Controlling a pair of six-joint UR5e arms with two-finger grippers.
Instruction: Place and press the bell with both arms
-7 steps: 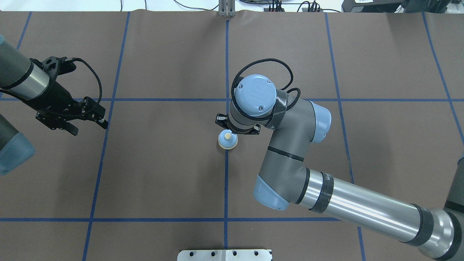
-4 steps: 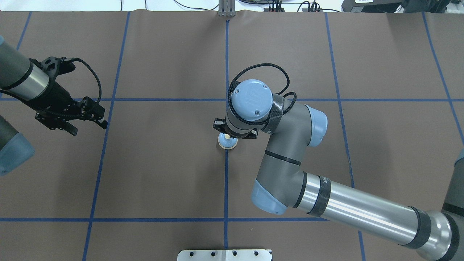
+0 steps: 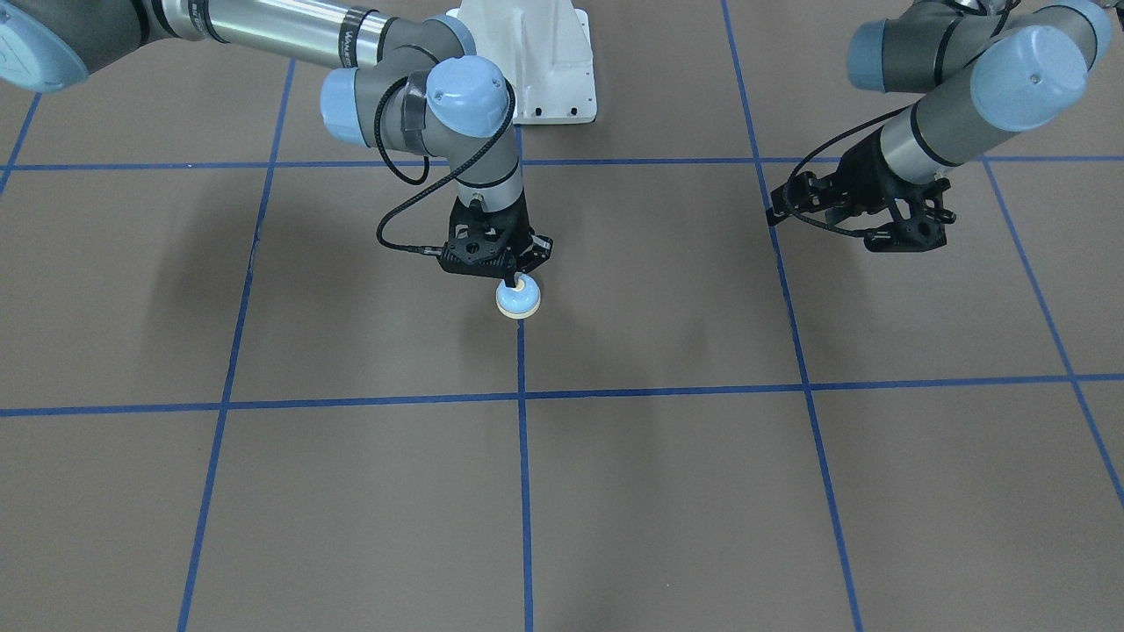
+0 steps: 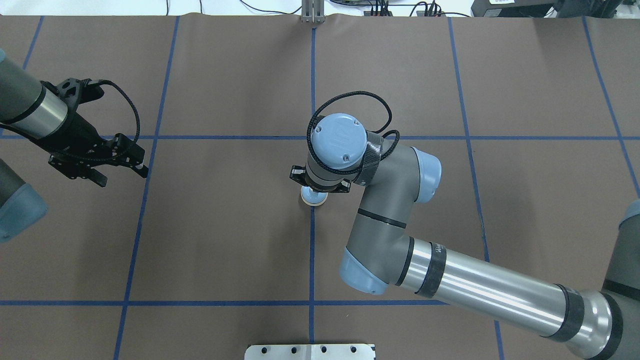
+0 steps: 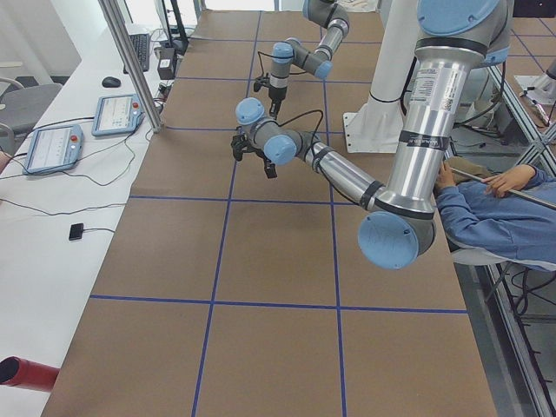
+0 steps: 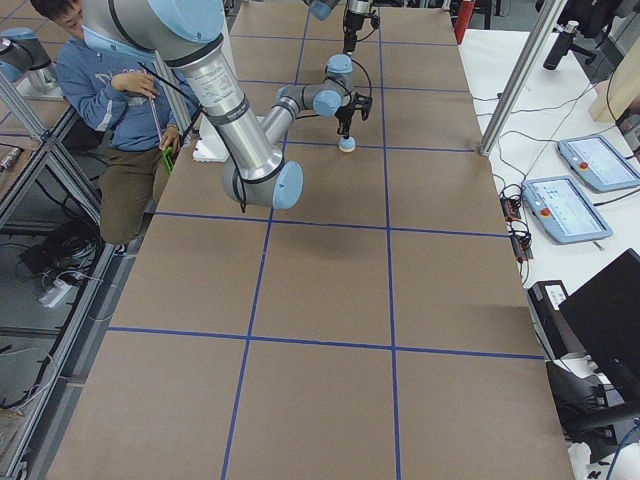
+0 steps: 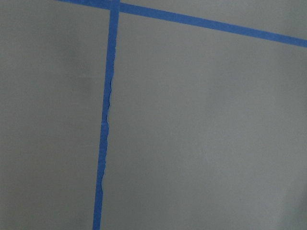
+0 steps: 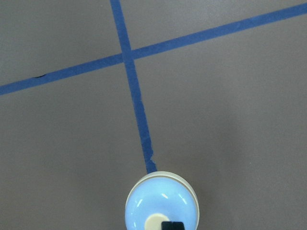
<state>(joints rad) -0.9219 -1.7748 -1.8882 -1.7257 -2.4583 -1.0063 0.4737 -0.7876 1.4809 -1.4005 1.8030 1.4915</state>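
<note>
The light-blue bell (image 3: 518, 301) with a cream button stands on the brown table on the middle blue line, and it also shows in the overhead view (image 4: 314, 199) and the right wrist view (image 8: 162, 207). My right gripper (image 3: 513, 281) is shut and points straight down. Its tip (image 8: 171, 225) is right at the cream button, and I cannot tell whether it touches. In the overhead view the right wrist (image 4: 338, 137) hides the button. My left gripper (image 3: 774, 212) is open and empty, held above the table far to the bell's left (image 4: 143, 170).
The table is brown with a grid of blue tape lines (image 4: 312, 250). The white pedestal base (image 3: 527, 61) stands behind the bell. A metal post (image 4: 312, 12) is at the far edge. A seated person (image 6: 110, 90) is beside the table.
My right arm has moved left, bringing the gripper over the bell so the wrist now hides the button from above. The bell and my left arm have not moved.
</note>
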